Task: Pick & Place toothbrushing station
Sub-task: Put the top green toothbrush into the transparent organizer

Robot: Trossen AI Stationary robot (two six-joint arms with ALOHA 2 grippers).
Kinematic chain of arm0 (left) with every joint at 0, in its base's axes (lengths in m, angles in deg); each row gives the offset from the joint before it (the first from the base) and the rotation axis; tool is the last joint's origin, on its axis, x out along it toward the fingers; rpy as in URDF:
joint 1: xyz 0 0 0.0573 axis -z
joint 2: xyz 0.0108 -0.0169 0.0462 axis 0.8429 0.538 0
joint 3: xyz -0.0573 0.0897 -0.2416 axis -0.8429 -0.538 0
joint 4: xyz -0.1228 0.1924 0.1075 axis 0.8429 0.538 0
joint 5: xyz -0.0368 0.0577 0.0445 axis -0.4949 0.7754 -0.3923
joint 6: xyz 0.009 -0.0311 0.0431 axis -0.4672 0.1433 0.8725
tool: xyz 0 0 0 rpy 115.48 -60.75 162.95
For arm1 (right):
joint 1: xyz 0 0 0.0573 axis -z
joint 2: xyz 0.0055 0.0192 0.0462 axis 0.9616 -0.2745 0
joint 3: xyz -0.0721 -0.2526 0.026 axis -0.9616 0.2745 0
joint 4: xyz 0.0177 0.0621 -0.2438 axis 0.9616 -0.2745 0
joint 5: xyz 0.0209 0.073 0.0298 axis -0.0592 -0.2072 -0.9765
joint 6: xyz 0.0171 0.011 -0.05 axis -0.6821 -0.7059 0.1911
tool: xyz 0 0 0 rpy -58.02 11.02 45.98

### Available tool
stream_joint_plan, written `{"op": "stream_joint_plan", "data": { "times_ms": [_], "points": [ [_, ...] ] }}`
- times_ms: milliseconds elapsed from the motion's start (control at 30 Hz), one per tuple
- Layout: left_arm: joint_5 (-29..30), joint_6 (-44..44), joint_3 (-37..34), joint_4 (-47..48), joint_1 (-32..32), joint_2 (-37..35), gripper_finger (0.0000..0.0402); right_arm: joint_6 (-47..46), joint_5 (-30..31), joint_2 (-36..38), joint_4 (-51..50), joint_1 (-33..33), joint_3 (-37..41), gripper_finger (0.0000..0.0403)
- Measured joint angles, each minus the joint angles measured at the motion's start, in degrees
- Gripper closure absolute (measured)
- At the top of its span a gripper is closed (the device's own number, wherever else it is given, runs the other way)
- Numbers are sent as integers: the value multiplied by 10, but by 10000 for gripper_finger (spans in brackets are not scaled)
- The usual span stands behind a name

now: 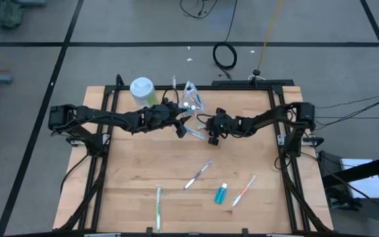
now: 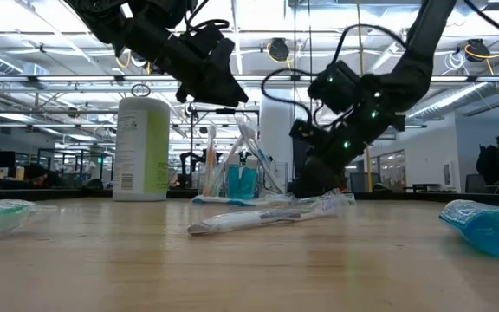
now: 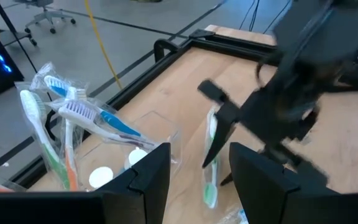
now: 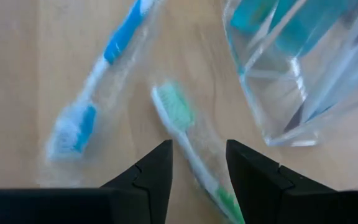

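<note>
The clear plastic cup [image 1: 191,99] stands upright near the table's far edge. It holds several toothbrushes [image 3: 67,115] and blue white-capped tubes [image 4: 278,25]. Just in front of it, a green toothbrush [image 4: 182,121] and a blue one [image 4: 86,106] lie flat in clear wrappers. My right gripper [image 4: 199,168] is open and low over the table, a finger on either side of the green brush, touching nothing. My left gripper [image 3: 201,180] hovers open above and beside the cup, holding nothing.
A white-lidded canister [image 1: 142,89] stands left of the cup. Toward the near edge lie three more toothbrushes [image 1: 198,174] [image 1: 158,207] [image 1: 244,189] and a blue tube [image 1: 222,193]. The two grippers are close together at the table's far middle.
</note>
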Motion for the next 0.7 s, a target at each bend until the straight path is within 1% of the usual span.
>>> {"op": "stream_joint_plan", "data": {
  "times_ms": [133,233,367,500,700],
  "points": [
    [0,0,0,-4,0,0,231,7,8,-26,20,0,-1,261],
    [0,0,0,-4,-1,0,231,15,26,-32,17,0,-1,262],
    [0,0,0,-4,-2,0,231,15,24,-32,6,0,-1,275],
    [0,0,0,-8,-2,0,231,15,12,-32,-4,1,-1,307],
    [0,0,0,-19,-2,0,231,13,8,-29,-6,2,-1,377]
  ]
}}
